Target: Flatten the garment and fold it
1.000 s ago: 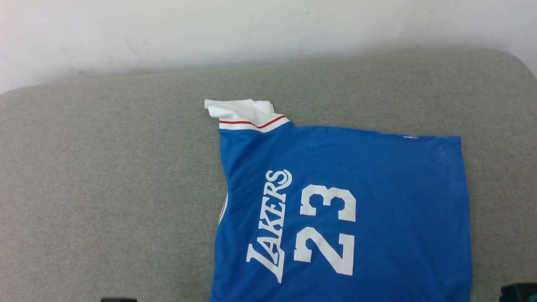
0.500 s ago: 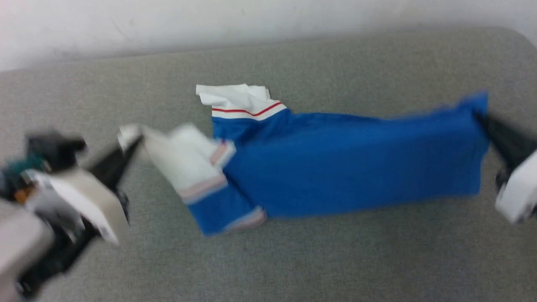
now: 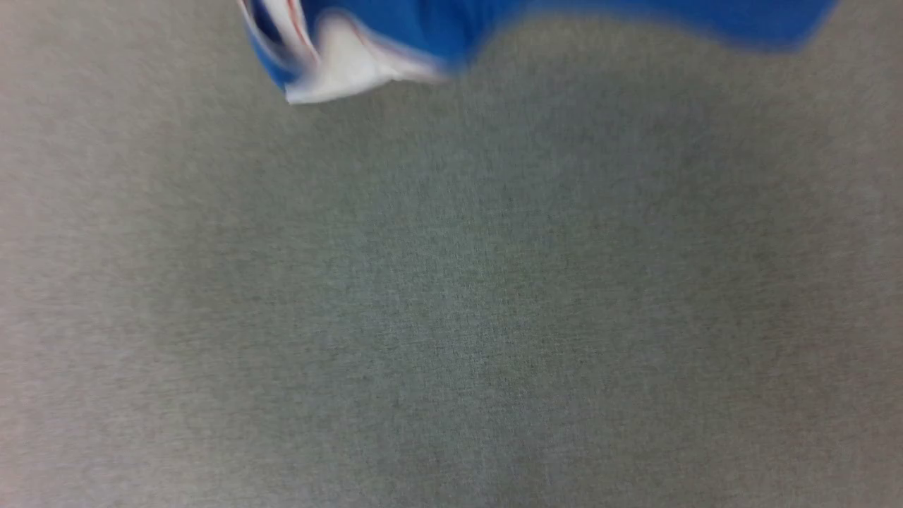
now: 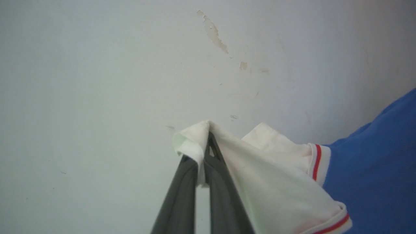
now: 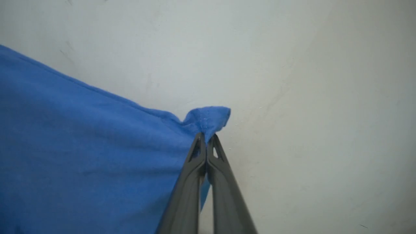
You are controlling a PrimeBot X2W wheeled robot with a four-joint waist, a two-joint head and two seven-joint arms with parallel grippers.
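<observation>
The garment (image 3: pixel 536 17), a royal-blue T-shirt with white sleeves and red-striped trim, hangs lifted off the grey surface, and the head view catches just its blurred lower edge along the top. In the left wrist view my left gripper (image 4: pixel 203 139) is shut on the white sleeve (image 4: pixel 260 169), with the blue body (image 4: pixel 373 162) trailing to the right. In the right wrist view my right gripper (image 5: pixel 205 138) is shut on a blue corner of the garment (image 5: pixel 81 156), which spreads to the left. The print on the front is hidden.
A grey fabric-covered surface (image 3: pixel 451 296) lies below the hanging cloth. A white wall (image 4: pixel 130 65) with chipped paint stands behind both grippers, close ahead of the fingers.
The garment has gone from lying flat to being pinched at the sleeve and a hem corner and lifted off the surface. The head camera has tilted down.
</observation>
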